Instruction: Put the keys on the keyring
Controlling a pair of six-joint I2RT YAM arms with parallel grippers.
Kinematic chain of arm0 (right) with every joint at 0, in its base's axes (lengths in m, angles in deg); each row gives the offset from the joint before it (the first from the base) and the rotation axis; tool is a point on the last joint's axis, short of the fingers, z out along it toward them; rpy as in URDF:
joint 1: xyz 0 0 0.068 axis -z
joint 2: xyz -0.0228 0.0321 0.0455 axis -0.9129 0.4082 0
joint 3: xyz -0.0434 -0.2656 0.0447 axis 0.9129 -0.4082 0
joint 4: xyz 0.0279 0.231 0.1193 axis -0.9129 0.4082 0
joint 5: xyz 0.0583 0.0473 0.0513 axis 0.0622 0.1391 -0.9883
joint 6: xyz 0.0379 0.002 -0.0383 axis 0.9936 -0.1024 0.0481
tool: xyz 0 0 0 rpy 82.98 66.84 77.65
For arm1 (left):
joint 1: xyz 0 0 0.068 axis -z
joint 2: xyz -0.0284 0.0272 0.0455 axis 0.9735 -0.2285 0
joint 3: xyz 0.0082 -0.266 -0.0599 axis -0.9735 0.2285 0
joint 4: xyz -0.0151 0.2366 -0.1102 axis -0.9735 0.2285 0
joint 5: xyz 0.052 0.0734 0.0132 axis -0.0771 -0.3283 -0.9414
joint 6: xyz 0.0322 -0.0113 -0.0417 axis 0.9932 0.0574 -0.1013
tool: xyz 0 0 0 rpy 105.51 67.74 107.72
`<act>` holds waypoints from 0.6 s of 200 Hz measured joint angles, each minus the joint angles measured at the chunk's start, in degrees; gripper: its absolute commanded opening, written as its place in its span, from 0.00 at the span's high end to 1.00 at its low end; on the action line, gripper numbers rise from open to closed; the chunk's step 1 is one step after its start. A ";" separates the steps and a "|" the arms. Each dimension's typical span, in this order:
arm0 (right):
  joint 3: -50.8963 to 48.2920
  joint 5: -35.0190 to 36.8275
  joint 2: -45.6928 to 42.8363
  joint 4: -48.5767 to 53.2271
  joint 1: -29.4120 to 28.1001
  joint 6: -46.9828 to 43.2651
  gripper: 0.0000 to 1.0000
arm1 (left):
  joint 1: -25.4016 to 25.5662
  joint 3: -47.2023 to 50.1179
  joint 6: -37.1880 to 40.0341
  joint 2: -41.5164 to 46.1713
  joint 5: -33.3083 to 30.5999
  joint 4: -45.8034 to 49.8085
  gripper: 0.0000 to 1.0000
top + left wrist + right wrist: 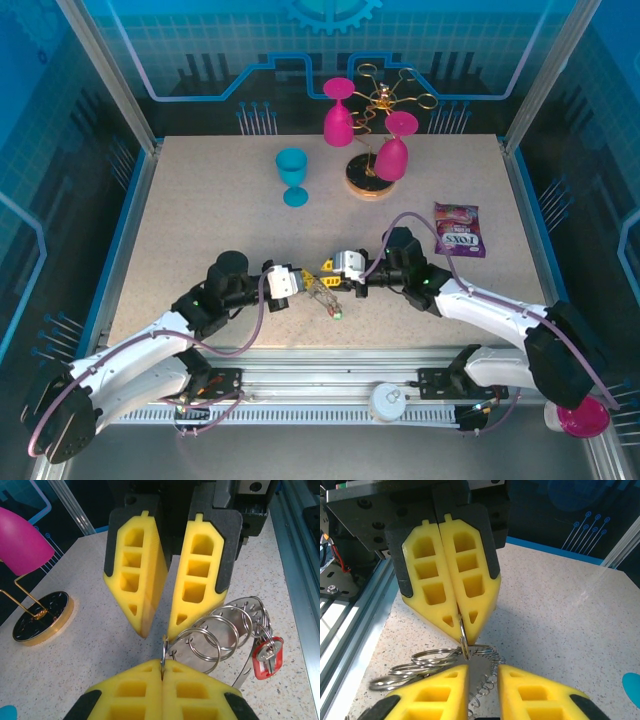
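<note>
The keyring [235, 630] is a thin metal band with silvery split rings [200, 645] and a fine chain [492, 680], held up off the table between both grippers [325, 295]. One of the keys, with a red head [267, 655], hangs at its right end, and a green head [338, 314] shows just below the bunch. My left gripper [163, 664] is shut on one small silvery ring [463, 640] standing on edge. Facing it tip to tip, my right gripper [483, 675] is open, its fingers either side of the band and chain.
A gold wire rack [385, 100] on a round base [42, 617] holds two pink goblets [338, 112] at the back. A blue goblet [292, 175] stands left of it. A purple packet [459, 229] lies at the right. The rail [300, 555] runs along the near edge.
</note>
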 measured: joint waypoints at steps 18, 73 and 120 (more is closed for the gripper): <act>0.11 -0.20 0.50 -0.02 -0.33 -0.20 0.78 | 0.00 0.00 0.00 0.00 0.00 -0.02 1.00; 0.87 -1.05 0.81 -1.03 -0.66 -0.63 0.81 | 0.00 0.00 -0.02 -0.02 -0.04 -0.02 1.00; 0.87 -1.60 1.16 -1.29 -1.14 -1.16 0.94 | -0.02 0.00 -0.07 -0.11 -0.07 0.04 1.00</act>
